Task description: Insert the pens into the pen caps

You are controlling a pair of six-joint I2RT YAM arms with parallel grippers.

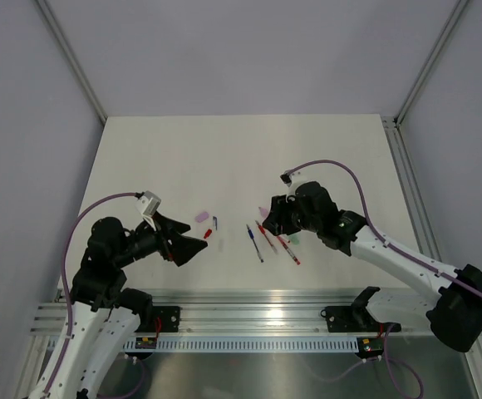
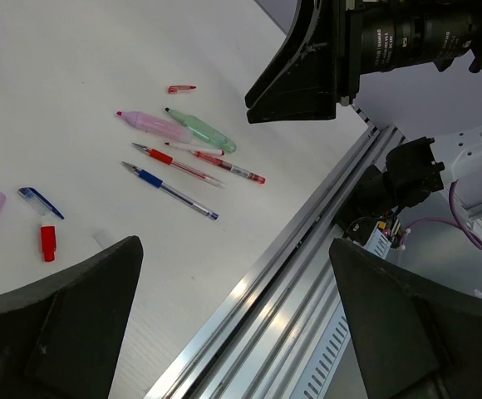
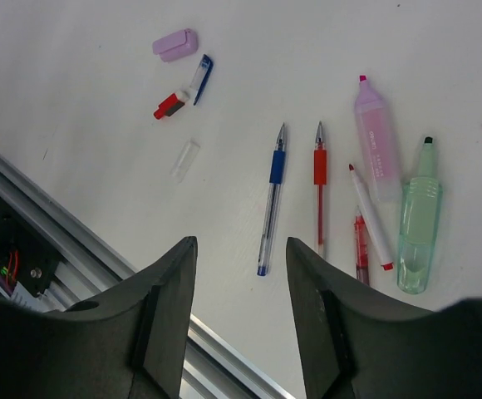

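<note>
Now the pens (image 3: 272, 199) lie side by side close to the near edge of the table (image 1: 224, 150), the pen caps (image 3: 175, 44) just left of them, wide surface behind. The left gripper (image 2: 234, 249) and the right gripper (image 3: 241, 249) both stand apart, holding nothing. White writing on a lens (image 2: 407, 37) is too small to read.

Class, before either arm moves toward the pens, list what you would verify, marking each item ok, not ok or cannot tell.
1. Left end effector open and empty: ok.
2. Right end effector open and empty: ok.
3. Blue pen lying clear of the red pen: ok.
4. Blue cap separate from the red cap: cannot tell.
5. Blue pen already in its cap: not ok.
</note>
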